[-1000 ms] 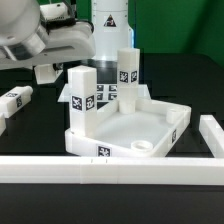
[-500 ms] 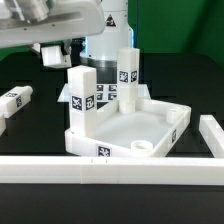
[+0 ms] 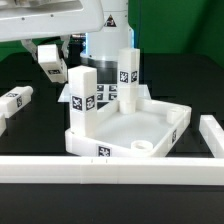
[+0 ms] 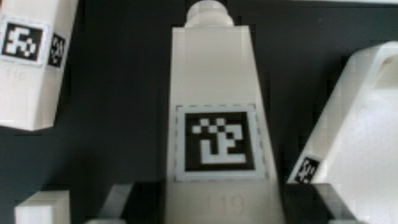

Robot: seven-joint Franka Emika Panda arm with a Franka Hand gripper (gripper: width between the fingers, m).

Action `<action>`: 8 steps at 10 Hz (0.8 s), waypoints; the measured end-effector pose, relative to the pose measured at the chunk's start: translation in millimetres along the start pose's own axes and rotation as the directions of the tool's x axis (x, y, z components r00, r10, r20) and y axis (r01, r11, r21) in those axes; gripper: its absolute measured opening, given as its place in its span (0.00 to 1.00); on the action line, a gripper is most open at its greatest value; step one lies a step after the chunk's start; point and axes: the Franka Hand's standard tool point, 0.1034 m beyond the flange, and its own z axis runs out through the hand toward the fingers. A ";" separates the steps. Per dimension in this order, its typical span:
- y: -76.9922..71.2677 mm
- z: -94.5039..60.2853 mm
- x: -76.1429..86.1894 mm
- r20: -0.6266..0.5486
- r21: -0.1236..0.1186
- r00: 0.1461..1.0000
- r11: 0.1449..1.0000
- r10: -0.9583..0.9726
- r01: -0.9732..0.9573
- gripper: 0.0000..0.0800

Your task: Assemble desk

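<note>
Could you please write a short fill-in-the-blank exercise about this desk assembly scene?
1. ___ upright legs stand in the desk top.
2. The gripper is ___ on the held leg.
3. A loose leg lies on the table at the exterior view's ___.
4. The desk top's near corner socket is ___.
Missing words: Two; shut; left; empty.

The table (image 3: 40,135) is black and evenly lit. A long white border bar (image 3: 110,168) lies along its front edge. The room behind is green.
</note>
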 end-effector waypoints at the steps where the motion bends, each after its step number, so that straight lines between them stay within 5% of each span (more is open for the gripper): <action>1: -12.9 -4.4 3.7 -0.008 -0.003 1.000 1.000 0.005 -0.005 0.36; 4: -55.4 -18.6 16.7 -0.043 -0.018 0.999 1.000 -0.002 0.002 0.36; 8: -53.4 -17.3 22.8 -0.094 -0.031 0.995 0.999 -0.009 0.006 0.36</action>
